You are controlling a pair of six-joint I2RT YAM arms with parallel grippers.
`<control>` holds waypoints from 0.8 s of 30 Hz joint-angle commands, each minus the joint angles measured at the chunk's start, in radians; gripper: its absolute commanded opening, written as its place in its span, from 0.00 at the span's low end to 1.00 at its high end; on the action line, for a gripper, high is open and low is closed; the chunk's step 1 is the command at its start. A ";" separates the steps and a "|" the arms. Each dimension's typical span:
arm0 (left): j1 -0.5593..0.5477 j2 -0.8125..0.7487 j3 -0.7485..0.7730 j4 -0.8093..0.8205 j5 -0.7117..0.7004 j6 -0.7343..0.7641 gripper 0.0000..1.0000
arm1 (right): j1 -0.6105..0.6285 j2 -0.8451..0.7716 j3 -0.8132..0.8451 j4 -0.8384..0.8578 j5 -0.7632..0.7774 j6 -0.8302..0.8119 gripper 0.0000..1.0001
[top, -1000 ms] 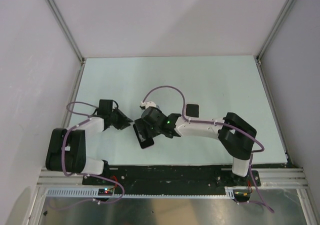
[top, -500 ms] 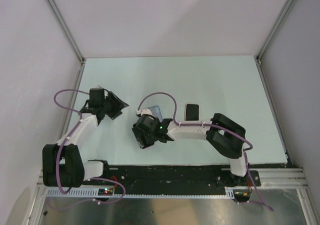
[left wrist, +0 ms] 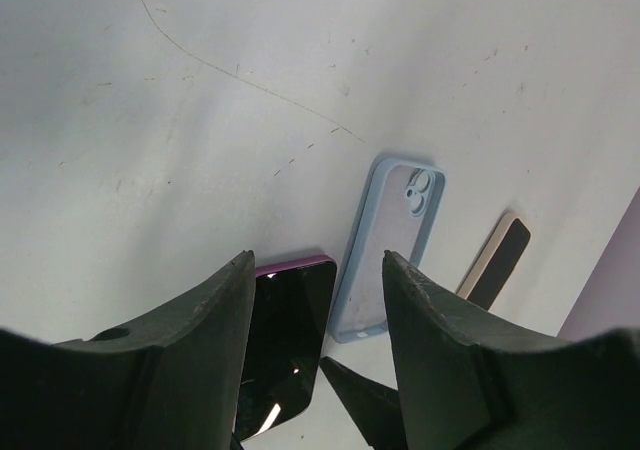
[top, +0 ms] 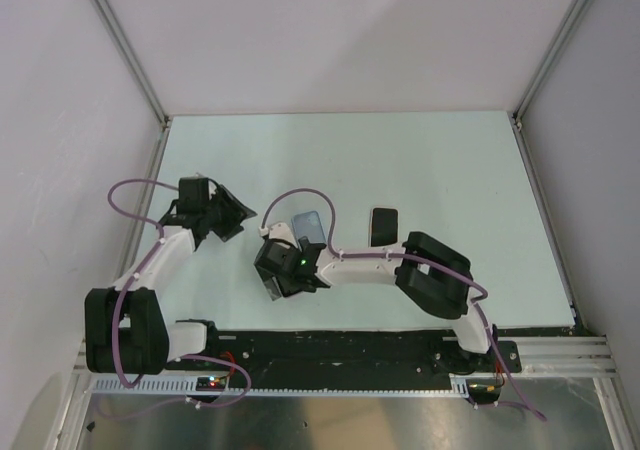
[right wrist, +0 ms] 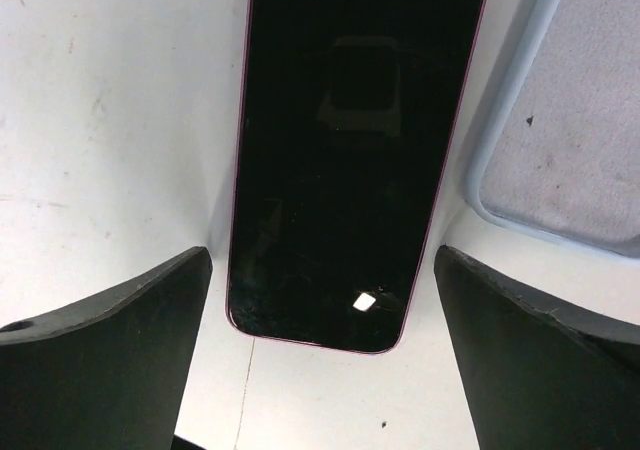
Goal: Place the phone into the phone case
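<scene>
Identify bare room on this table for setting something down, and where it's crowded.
Bare: the far half of the table, and its right side past the second phone. Crowded: centre-left, around pink-edged phone, phone case and right fingers.

Both arms look the same build: smooth white link tubes between chunky black joint housings. That goes for the left arm (top: 160,260) and the right arm (top: 380,263) alike. A thin lilac cable (top: 128,184) runs along the left one in a loose loop, and a matching cable (top: 300,194) arcs off the right one. A small green light (top: 302,261) glows on the right arm's black wrist block. Up close, the jaws are matte black, thick, wedge-shaped slabs with rounded edges.
</scene>
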 commanded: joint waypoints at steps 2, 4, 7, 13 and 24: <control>0.010 0.003 0.063 -0.010 -0.022 0.035 0.58 | 0.044 0.073 0.070 -0.112 0.087 0.063 0.99; 0.010 0.006 0.078 -0.015 -0.031 0.039 0.58 | 0.053 0.086 0.075 -0.126 0.090 0.071 0.94; 0.009 0.024 0.109 -0.024 -0.058 0.048 0.58 | 0.061 0.096 0.073 -0.141 0.085 0.076 0.83; -0.004 0.108 0.186 -0.038 -0.099 0.082 0.57 | 0.069 0.046 0.016 -0.143 0.068 0.069 0.46; -0.187 0.325 0.333 -0.049 -0.199 0.127 0.55 | 0.041 -0.243 -0.192 -0.108 0.050 0.054 0.32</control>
